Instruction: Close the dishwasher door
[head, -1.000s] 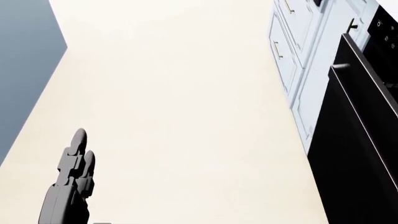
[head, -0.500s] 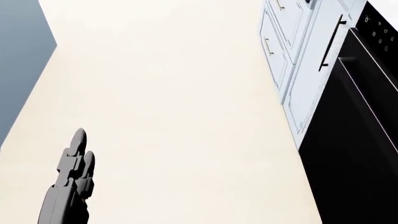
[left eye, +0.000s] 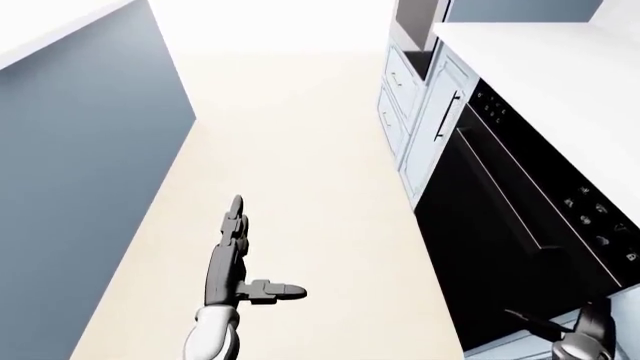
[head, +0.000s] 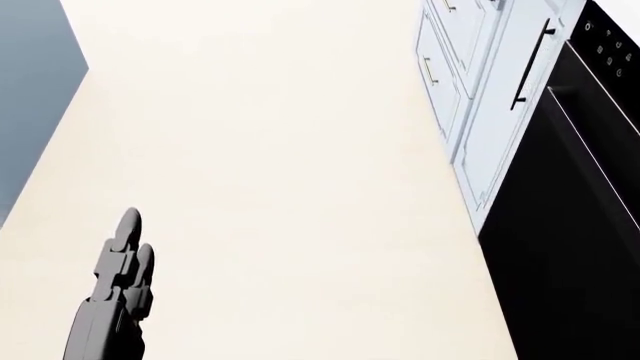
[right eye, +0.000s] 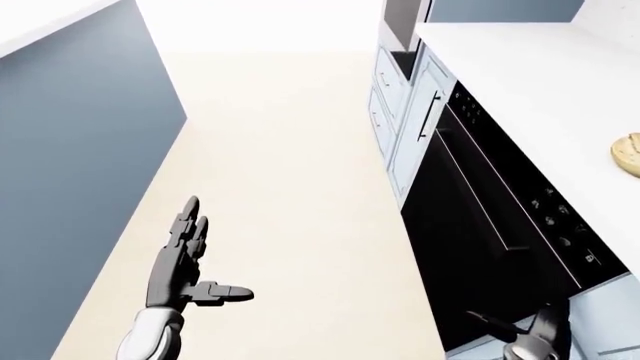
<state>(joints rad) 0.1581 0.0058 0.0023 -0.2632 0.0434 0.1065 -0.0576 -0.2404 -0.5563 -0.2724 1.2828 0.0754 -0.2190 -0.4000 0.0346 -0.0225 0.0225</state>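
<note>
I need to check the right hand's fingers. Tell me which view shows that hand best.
The left-eye view: the right hand sits at the bottom right, fingers spread open beside the black appliance door. The right-eye view crops it lower; the head view misses it entirely.

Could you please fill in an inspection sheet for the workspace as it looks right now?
Surface: cream floor, bare; white counter at right.
Job's things: black appliance with knobs under the counter, door appears shut; cannot tell if it is the dishwasher.
Clutter: tan round item on counter.
Grippers: left hand open, fingers straight, over floor; right hand at bottom edge, open.
Cables: nothing seen.
Surroundings: pale blue cabinets; grey-blue wall at left.
</note>
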